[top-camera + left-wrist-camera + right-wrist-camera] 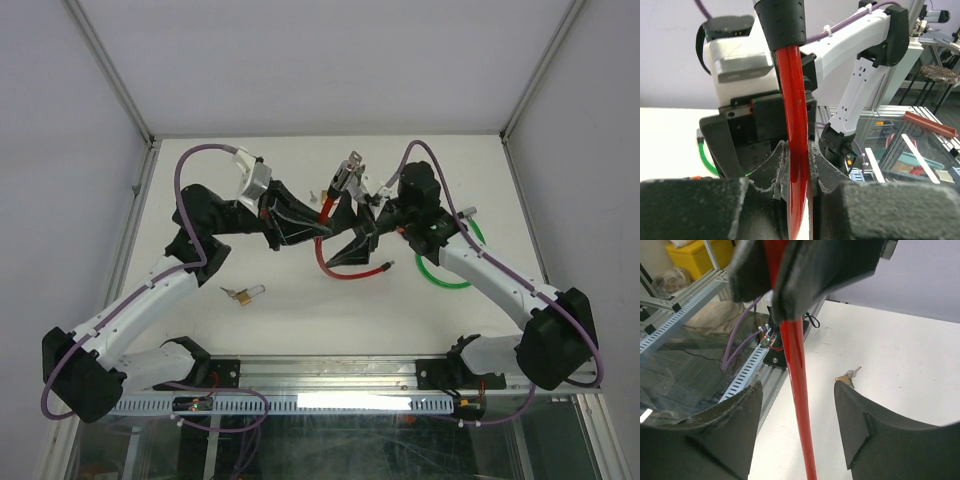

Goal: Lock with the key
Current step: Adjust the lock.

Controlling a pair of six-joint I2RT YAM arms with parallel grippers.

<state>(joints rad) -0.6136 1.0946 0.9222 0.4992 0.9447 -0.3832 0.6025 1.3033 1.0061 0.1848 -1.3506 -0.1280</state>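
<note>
My left gripper (321, 229) (797, 165) is shut on a red cable (326, 208) (794, 100) (792, 345), clamped upright between its pads. Above the grip the cable ends in a black sleeve (784, 20) and a metal lock head (350, 170). Below, it hangs in a curve above the table (350, 273). My right gripper (338, 243) (798, 387) stands open around the same cable, with neither finger touching it. A small brass padlock with silver keys (244, 294) (849, 375) lies on the table at the left, apart from both grippers.
A green cable loop (446, 276) (702, 150) lies on the table under the right arm. A metal rail (330, 370) runs along the table's near edge. White walls enclose the back and sides.
</note>
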